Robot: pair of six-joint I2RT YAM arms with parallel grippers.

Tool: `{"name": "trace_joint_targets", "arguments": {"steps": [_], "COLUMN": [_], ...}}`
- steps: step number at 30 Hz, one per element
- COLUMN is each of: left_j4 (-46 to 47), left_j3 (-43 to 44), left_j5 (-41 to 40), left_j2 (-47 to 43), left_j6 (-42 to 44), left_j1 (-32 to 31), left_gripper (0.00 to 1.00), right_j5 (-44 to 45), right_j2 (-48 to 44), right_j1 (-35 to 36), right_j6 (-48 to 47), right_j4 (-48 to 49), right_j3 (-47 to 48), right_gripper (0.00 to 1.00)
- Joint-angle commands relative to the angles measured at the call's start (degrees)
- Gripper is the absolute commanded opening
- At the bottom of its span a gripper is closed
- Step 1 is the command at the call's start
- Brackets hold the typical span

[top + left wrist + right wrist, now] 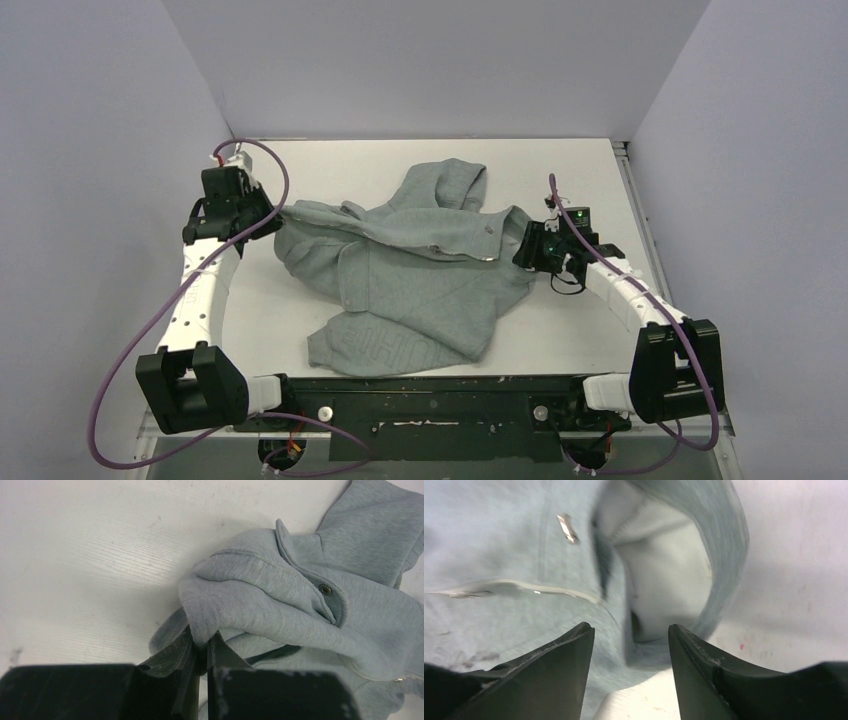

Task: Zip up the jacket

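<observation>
The grey jacket [420, 275] lies crumpled across the middle of the white table, a sleeve toward the back. My left gripper [268, 213] is at the garment's left edge. In the left wrist view this gripper [203, 647] is shut on a fold of the jacket [260, 605], with a snap button [325, 589] showing nearby. My right gripper [527, 247] sits at the garment's right edge. The right wrist view shows that gripper [630, 632] open, nothing pinched between its fingers, the jacket [499, 555] and a pale zipper strip [514, 587] just ahead.
The white table [590, 170] is boxed in by pale walls at the back and on both sides. Purple cables loop from each arm. A black mounting bar [430, 395] runs along the near edge.
</observation>
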Motion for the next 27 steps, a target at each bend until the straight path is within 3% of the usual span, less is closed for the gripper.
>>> {"name": "trace_joint_targets", "arguments": {"steps": [1, 7, 16, 27], "left_j4": [4.5, 4.9, 4.6, 4.2], "left_j3": [-1.5, -2.6, -2.6, -2.2], "left_j5": [1.8, 2.5, 2.4, 2.2], "left_j2": [-2.9, -3.1, -3.3, -3.3], "left_j6": [-0.4, -0.7, -0.6, -0.4], "left_j1": [0.7, 0.7, 0.7, 0.7], "left_gripper": [0.0, 0.0, 0.0, 0.0], "right_j5": [-6.2, -13.7, -13.9, -17.0], "right_j2": [-2.6, -0.4, 8.1, 16.0], "right_j1": [-0.5, -0.4, -0.1, 0.3], "right_j6": [-3.6, -0.1, 0.5, 2.2], "right_j4": [0.1, 0.8, 8.5, 18.8], "right_j3": [8.9, 12.9, 8.1, 8.8], "right_gripper": [0.59, 0.59, 0.58, 0.46]}}
